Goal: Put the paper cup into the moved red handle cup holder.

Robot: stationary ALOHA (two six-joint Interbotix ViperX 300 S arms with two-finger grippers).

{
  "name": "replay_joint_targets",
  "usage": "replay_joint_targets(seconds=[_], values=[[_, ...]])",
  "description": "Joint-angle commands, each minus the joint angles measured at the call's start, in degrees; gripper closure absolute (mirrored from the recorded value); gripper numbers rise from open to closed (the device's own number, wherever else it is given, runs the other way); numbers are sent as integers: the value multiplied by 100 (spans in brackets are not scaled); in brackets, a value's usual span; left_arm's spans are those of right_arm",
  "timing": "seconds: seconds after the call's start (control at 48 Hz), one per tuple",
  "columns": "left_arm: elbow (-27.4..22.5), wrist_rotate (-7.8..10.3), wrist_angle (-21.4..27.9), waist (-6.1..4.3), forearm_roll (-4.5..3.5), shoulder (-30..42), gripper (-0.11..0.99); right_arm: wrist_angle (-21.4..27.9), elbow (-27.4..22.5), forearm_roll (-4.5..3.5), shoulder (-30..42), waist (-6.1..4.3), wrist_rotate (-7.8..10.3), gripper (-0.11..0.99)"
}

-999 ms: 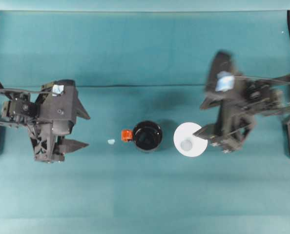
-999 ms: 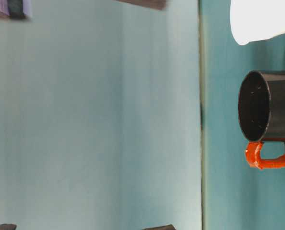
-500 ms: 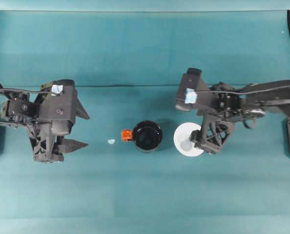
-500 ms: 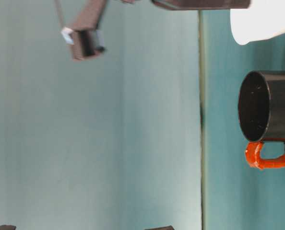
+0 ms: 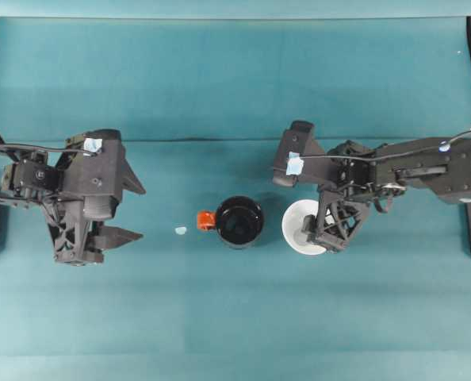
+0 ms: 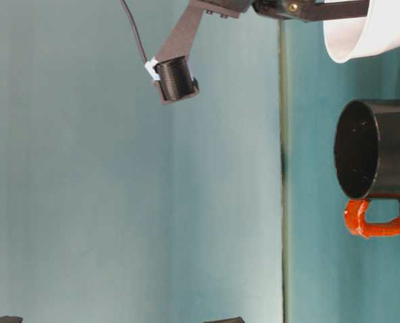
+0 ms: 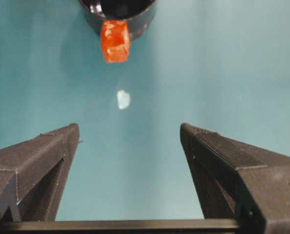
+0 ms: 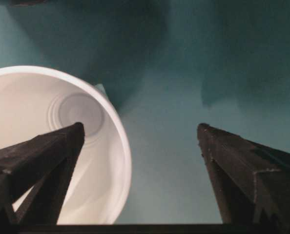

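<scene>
Right gripper [image 8: 140, 131] straddles paper cup [image 8: 47, 146] rim, spread; cup holds nothing.

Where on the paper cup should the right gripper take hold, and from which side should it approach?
Grip the paper cup by its rim wall, coming from above. It stands upright with its mouth open upward, so one finger can go inside and the other outside. The right gripper is open and already placed that way. The side already between the fingers looks best.

Paper cup [image 5: 297, 225] just right of holder [image 5: 239, 221], apart.
</scene>
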Motion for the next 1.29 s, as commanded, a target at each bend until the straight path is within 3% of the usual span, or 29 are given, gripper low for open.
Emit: replay_joint_targets(seconds=[0.0,0.25,0.375,0.791,0.916,1.02,1.27], values=[[-53,-9,-18,-18,18,-62,-3,-18,-141,44,-44,-9,70,15],[-53,-9,-26,-18,18,-62,-3,-9,-378,53,-35,0,44,78],[-53,-9,-18,-18,18,-62,-3,97,-387,62,-35,44,44,93],[-53,-26,-18,-18,18,-62,-3,167,-387,185,-44,70,44,97],[-53,-26,-26,-18,18,-62,-3,229,-396,264,-79,70,44,97],[-53,-35,-18,-18,9,-62,-3,536,-483,334,-316,35,44,97],[-53,-35,-18,-18,18,-62,-3,1617,-1213,343,-1072,-70,53,97]])
